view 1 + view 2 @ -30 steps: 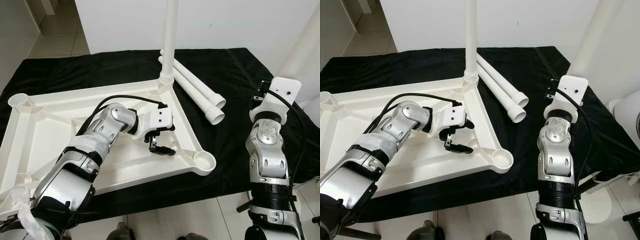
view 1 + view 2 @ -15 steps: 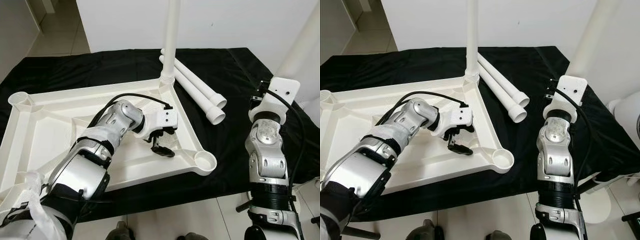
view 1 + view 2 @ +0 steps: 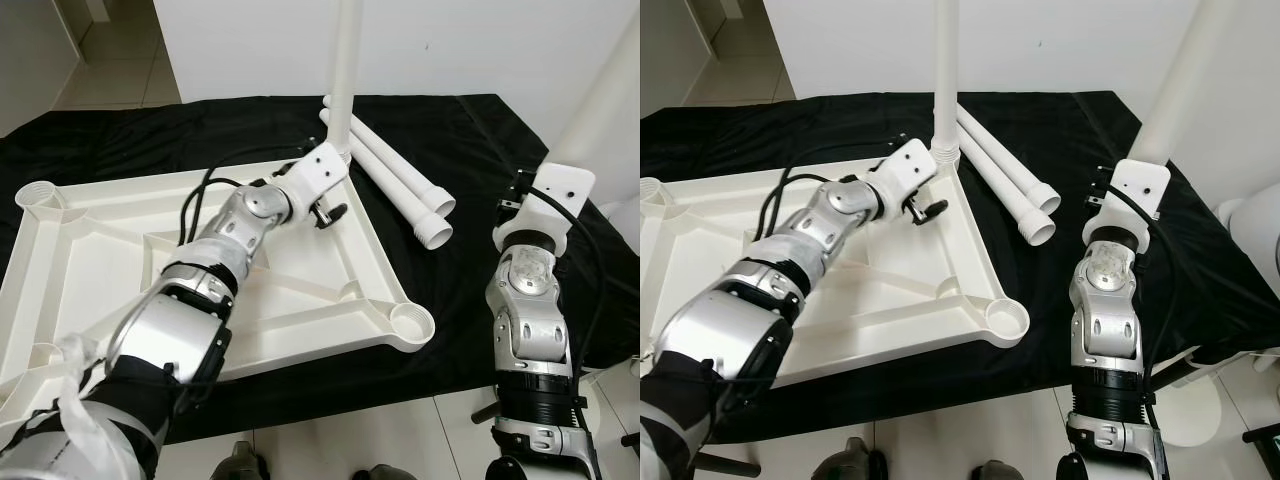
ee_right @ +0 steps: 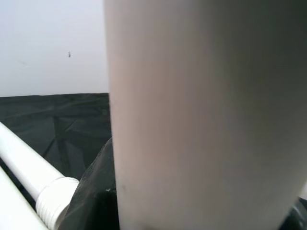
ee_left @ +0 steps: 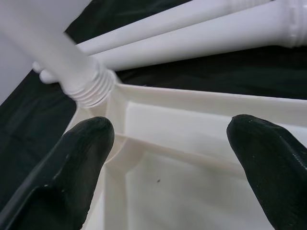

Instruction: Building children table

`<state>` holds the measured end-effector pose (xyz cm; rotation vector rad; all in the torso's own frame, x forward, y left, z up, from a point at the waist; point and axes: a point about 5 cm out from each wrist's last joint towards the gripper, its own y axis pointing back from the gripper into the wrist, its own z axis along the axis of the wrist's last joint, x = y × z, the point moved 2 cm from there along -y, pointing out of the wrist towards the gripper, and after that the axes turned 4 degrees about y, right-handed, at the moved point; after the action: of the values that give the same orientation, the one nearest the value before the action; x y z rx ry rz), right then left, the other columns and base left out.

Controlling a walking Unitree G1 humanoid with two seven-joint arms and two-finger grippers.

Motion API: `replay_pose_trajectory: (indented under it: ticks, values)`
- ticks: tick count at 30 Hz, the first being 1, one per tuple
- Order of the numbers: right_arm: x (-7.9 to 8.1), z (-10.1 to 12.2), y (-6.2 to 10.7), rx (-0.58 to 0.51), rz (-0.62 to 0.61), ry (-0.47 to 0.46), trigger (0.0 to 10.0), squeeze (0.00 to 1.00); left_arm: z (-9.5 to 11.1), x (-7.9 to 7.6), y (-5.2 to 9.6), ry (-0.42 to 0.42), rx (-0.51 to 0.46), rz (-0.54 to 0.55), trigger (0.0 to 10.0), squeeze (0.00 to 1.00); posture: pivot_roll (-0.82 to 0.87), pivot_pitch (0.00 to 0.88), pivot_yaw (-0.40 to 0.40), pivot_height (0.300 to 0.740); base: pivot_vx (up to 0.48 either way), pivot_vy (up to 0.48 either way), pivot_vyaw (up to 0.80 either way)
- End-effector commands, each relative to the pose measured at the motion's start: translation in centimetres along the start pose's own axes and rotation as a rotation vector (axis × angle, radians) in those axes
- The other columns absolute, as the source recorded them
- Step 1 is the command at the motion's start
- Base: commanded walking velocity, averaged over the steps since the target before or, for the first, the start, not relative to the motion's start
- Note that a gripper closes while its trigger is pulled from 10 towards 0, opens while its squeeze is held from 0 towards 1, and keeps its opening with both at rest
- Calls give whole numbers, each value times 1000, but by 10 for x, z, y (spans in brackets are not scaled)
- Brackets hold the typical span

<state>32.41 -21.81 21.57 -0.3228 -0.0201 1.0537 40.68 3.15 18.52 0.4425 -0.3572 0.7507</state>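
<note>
The white tabletop (image 3: 90, 260) lies upside down on a black cloth. One white leg (image 3: 343, 70) stands upright, screwed into its far right corner socket. My left gripper (image 3: 328, 212) hovers open just inside that corner, with the threaded base of the leg (image 5: 88, 86) beyond one finger (image 5: 76, 158). Two loose legs (image 3: 400, 180) lie side by side on the cloth to the right of the corner. My right gripper (image 3: 545, 180) is raised at the right and shut on another white leg (image 3: 600, 90), which slants up out of view. That held leg (image 4: 201, 115) looms close in the right wrist view.
An open corner socket (image 3: 412, 322) sits at the tabletop's near right, another (image 3: 38, 195) at the far left. The black cloth (image 3: 470, 130) ends at the front edge, with tiled floor below. A white wall stands behind. A white rounded object (image 3: 1250, 220) is at the far right.
My left gripper has swung from the middle of the tabletop up to the far right corner beside the upright leg. The right arm has barely moved.
</note>
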Motion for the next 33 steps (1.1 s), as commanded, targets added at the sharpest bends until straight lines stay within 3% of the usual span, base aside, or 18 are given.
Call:
replay_pose_trajectory:
  ticks: [1, 3, 5, 6, 8, 11, 12, 16, 20, 23, 33]
  values:
    - [0, 2, 0, -9, 5, -6, 10000, 0, -5, -8, 2, 34, -9, -92, 10000, 0, -34, 41, -5, 740, 0, 0, 0]
    - [0, 2, 0, -10, 6, -5, 10000, 0, -3, -9, 3, 64, -32, -125, 10000, 0, -34, 41, -5, 740, 0, 0, 0]
    - [1, 2, 0, -10, 8, -4, 10000, 0, 3, -7, 8, 159, -92, -206, 10000, 0, -32, 43, -4, 740, 0, 0, 0]
    - [1, 2, 0, -10, 8, -4, 10000, 0, 3, -7, 8, 159, -92, -206, 10000, 0, -32, 43, -4, 740, 0, 0, 0]
    - [-1, 1, 1, -9, 9, -1, 10000, 0, 7, -8, 17, 173, -164, -312, 10000, 0, -28, 44, -2, 740, 0, 0, 0]
    - [-2, 0, 2, -7, 8, 2, 10000, 0, 5, -9, 24, 145, -191, -338, 10000, 0, -17, 50, 2, 740, 0, 0, 0]
    - [-4, -2, 3, -5, 8, 6, 10000, 0, -3, -13, 29, 100, -174, -365, 10000, 0, -13, 51, 2, 740, 0, 0, 0]
    - [-8, -5, 5, 1, 8, 14, 10000, 0, -27, -22, 40, 55, -114, -417, 10000, 0, -8, 53, 3, 740, 0, 0, 0]
    - [-9, -5, 6, 2, 7, 17, 10000, 0, -34, -24, 44, 61, -97, -431, 10000, 0, -8, 53, 3, 740, 0, 0, 0]
    - [-13, -6, 5, 2, 6, 29, 10000, 0, -57, -18, 59, 17, -9, -442, 10000, 0, -2, 50, -1, 740, 0, 0, 0]
    - [-16, -7, 5, 0, 7, 39, 10000, 0, -75, -14, 69, -24, 77, -427, 10000, 0, -4, 45, -4, 740, 0, 0, 0]
